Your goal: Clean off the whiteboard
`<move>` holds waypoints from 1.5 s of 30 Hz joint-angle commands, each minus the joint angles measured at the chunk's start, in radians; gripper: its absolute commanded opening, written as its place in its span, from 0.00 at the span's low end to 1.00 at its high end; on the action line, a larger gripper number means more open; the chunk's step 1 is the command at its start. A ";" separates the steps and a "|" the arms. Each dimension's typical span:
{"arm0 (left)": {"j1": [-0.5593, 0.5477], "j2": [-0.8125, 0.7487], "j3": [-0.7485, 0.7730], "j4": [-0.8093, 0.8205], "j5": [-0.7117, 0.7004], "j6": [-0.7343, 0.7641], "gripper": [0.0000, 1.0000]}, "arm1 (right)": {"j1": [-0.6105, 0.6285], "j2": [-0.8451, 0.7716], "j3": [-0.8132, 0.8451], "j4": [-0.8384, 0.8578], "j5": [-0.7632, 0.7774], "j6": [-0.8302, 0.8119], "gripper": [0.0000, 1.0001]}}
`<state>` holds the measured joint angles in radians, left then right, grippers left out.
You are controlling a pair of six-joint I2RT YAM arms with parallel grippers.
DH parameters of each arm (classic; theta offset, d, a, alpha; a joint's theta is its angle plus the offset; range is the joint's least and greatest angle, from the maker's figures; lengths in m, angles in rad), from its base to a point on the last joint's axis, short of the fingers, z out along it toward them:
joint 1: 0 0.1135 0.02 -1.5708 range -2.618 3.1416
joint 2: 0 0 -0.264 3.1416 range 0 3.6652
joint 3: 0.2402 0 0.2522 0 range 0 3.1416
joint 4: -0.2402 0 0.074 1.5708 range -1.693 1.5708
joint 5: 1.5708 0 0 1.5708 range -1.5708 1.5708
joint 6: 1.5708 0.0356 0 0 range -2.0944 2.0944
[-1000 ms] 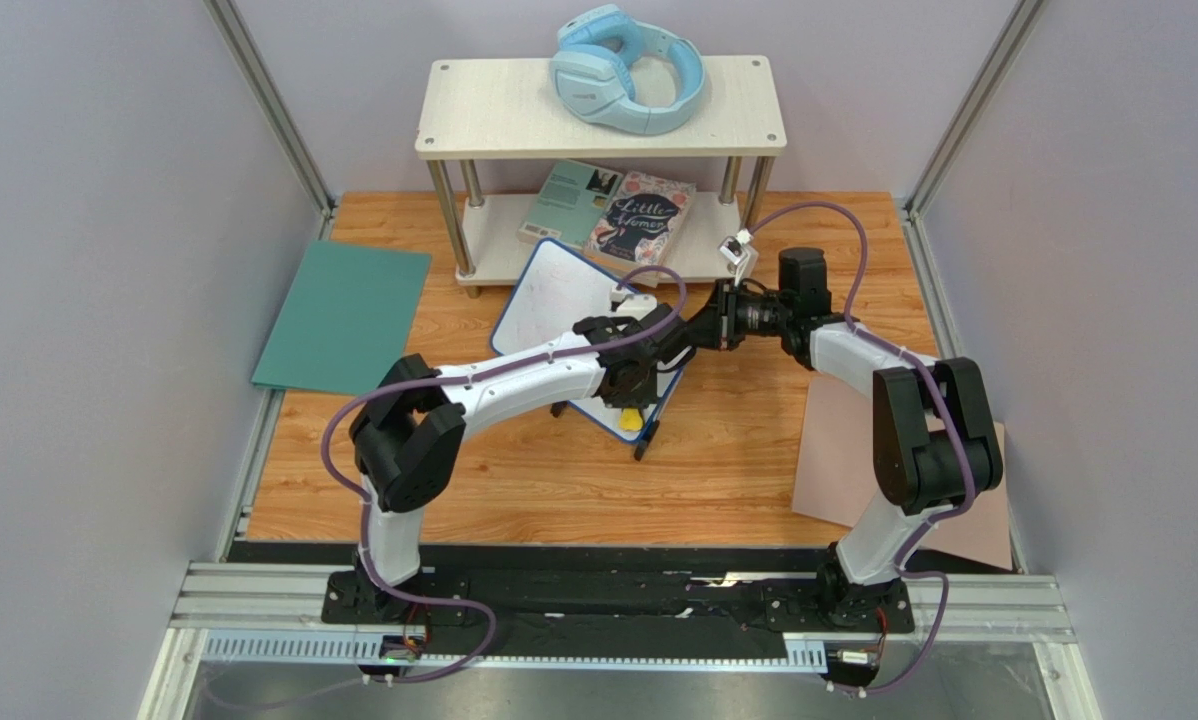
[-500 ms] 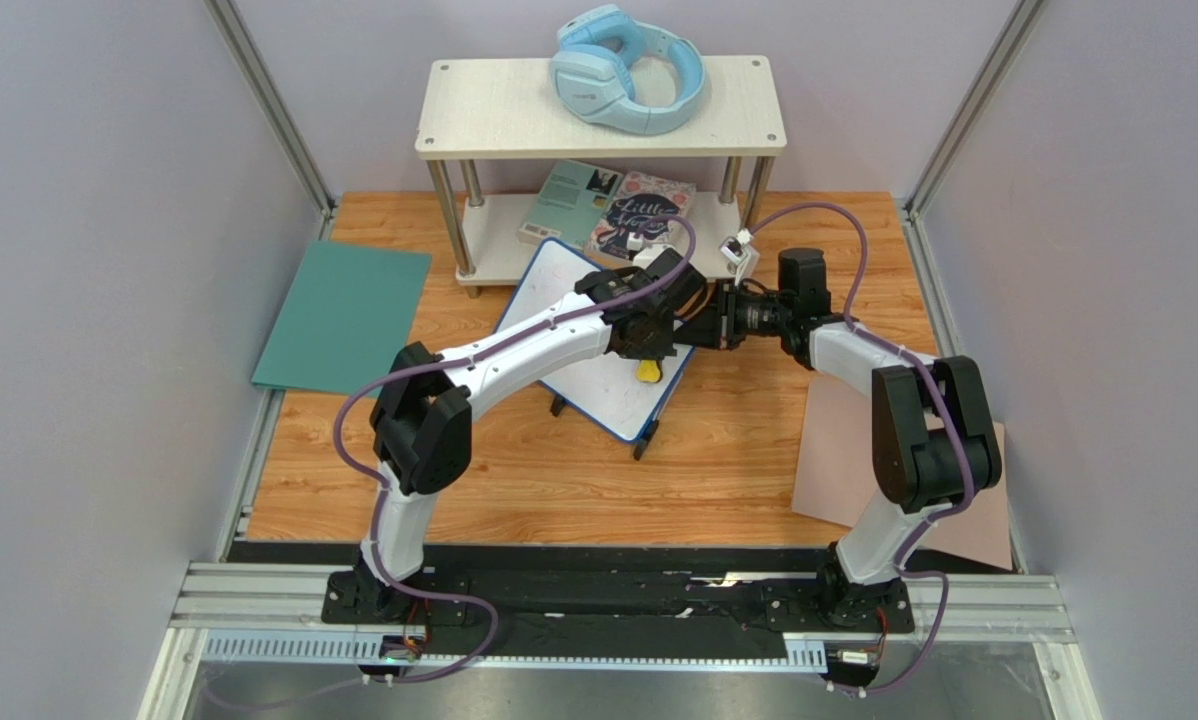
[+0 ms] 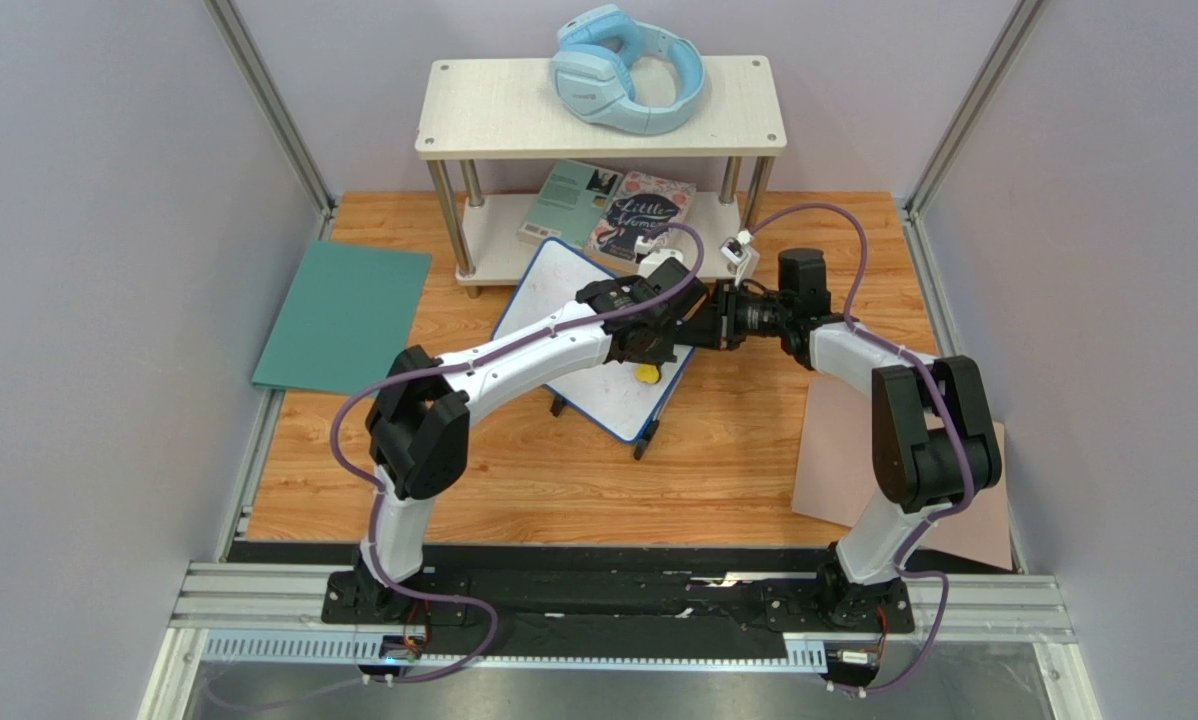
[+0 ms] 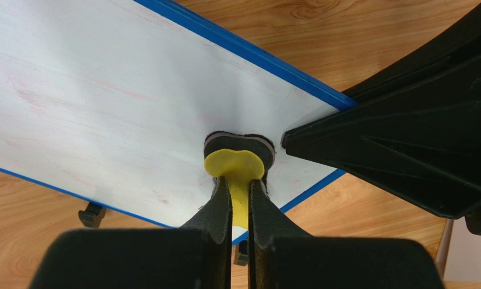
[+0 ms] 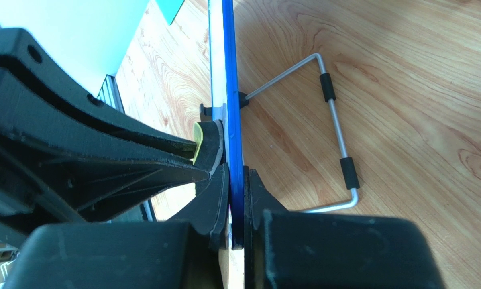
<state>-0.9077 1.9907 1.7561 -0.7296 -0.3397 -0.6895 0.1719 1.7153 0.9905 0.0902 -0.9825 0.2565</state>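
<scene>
**Q:** What does the left gripper hold?
**A:** The left gripper (image 4: 240,183) is clenched on the thin yellow handle of an eraser (image 4: 238,161). The handle stands between the two black fingers. Its dark felt pad, just beyond the fingertips, presses flat against the whiteboard (image 4: 104,102).

**Q:** Where is the whiteboard?
**A:** It stands tilted on the wooden table (image 3: 740,450), directly ahead of the left fingertips. Its white face has a thin blue rim and shows faint pink smears to the left of the fingers. The eraser sits near the corner of the board, where the right gripper's black body reaches in. One small black foot (image 4: 92,214) shows under the lower rim, left of the fingers.

**Q:** And the right gripper?
**A:** The right gripper (image 5: 237,177) grasps the board's edge. One finger lies against the white face and the other against the back, with the blue rim between them. The eraser's pad touches the board just beyond these fingertips. To the right of the fingers, behind the board, a bent wire stand (image 5: 339,144) with black sleeves rests on the wood.

**Q:** What else is in view?
**A:** Seen from above, beyond both grippers, a pale shelf unit (image 3: 470,113) carries blue headphones (image 3: 628,68) on top and books (image 3: 620,210) on its lower level. A teal sheet (image 3: 342,315) lies well to the left of the left gripper. A tan-pink sheet (image 3: 831,450) lies on the right arm's side.
</scene>
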 commanded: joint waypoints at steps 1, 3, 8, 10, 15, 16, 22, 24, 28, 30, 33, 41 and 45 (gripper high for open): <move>-0.037 0.080 0.075 0.102 0.014 0.036 0.00 | 0.031 0.024 -0.003 -0.056 0.133 -0.118 0.00; -0.065 0.088 0.079 0.099 0.015 0.035 0.00 | 0.029 0.026 -0.003 -0.056 0.133 -0.118 0.00; -0.092 0.083 0.046 0.096 0.034 0.005 0.00 | 0.031 0.024 -0.003 -0.056 0.137 -0.118 0.00; -0.099 0.071 0.023 0.099 0.038 0.002 0.00 | 0.029 0.027 -0.003 -0.058 0.136 -0.118 0.00; -0.096 0.034 -0.053 0.104 -0.005 -0.018 0.00 | 0.031 0.026 -0.001 -0.060 0.136 -0.118 0.00; -0.079 0.025 -0.061 0.098 -0.008 -0.031 0.00 | 0.031 0.024 -0.001 -0.058 0.136 -0.118 0.00; 0.053 -0.055 -0.197 0.128 -0.012 -0.105 0.00 | 0.029 0.024 -0.001 -0.064 0.133 -0.122 0.00; 0.091 -0.081 -0.233 0.147 -0.013 -0.097 0.00 | 0.031 0.026 -0.004 -0.066 0.131 -0.125 0.00; 0.190 -0.099 -0.236 0.142 -0.001 -0.084 0.00 | 0.031 0.023 -0.007 -0.064 0.133 -0.125 0.00; 0.243 -0.108 -0.233 0.148 0.010 -0.079 0.00 | 0.031 0.024 -0.006 -0.066 0.133 -0.125 0.00; 0.325 -0.113 -0.239 0.145 0.037 -0.097 0.00 | 0.031 0.024 -0.006 -0.070 0.136 -0.128 0.00; 0.443 -0.153 -0.328 0.168 0.100 -0.137 0.00 | 0.031 0.023 -0.007 -0.067 0.134 -0.129 0.00; 0.443 -0.196 -0.441 0.197 0.119 -0.237 0.00 | 0.031 0.023 -0.007 -0.067 0.134 -0.129 0.00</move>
<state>-0.4572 1.8351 1.4185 -0.5747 -0.2386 -0.8280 0.1791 1.7149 0.9962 0.0799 -0.9787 0.2779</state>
